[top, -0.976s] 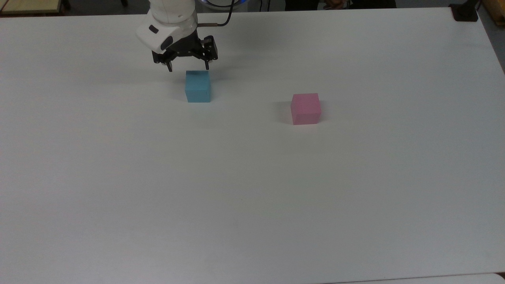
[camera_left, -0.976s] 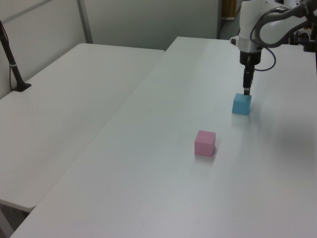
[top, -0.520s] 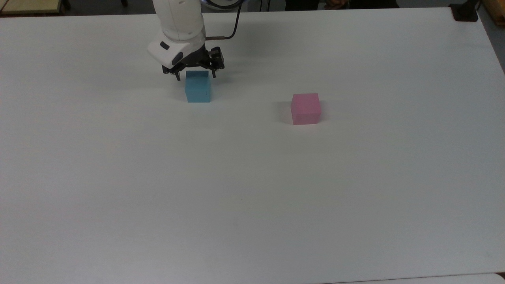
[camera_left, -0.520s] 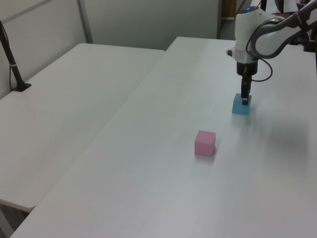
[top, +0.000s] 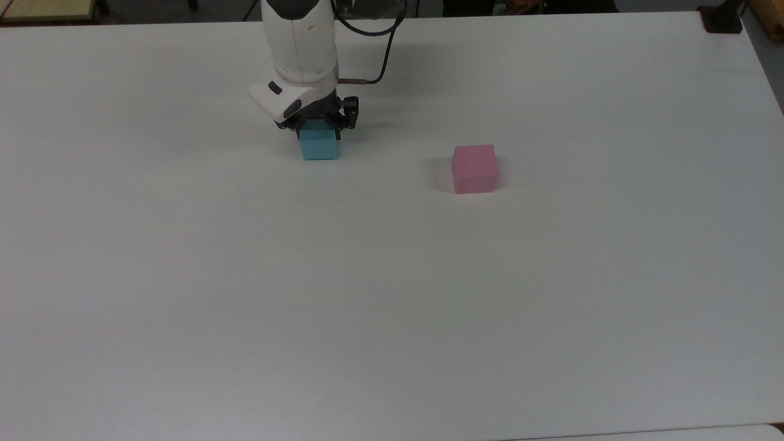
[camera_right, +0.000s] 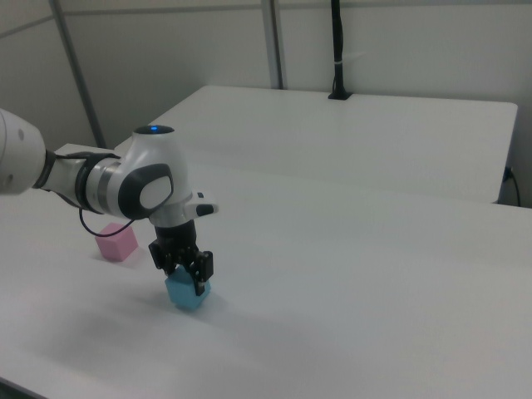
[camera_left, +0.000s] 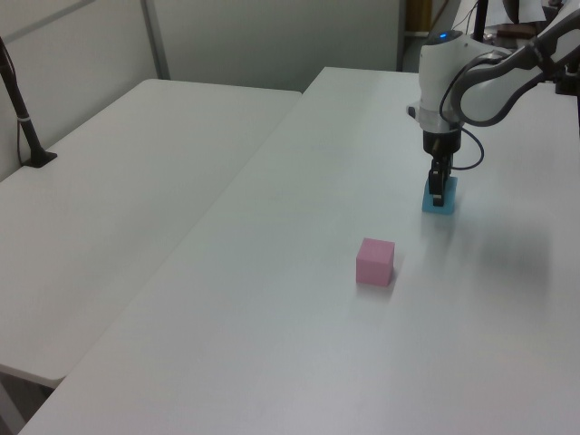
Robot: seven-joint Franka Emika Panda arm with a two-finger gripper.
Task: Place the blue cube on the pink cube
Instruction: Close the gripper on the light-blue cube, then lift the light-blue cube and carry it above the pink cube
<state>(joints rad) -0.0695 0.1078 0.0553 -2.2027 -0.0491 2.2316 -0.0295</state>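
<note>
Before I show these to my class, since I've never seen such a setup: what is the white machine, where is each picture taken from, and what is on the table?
The white machine is a robot arm. At its tip sits a gripper, a black two-finger clamp for picking things up. Three cameras off the arm watch the same moment: the top view looks down over the white table, and the left view and right view look across it from two sides.

Two small blocks lie on the table, well apart. The gripper has its fingers down around the blue cube, one on each side, and the cube seems to rest on the table. The pink cube sits alone toward the top view's right, untouched. The blue one is meant to go on top of it.
</note>
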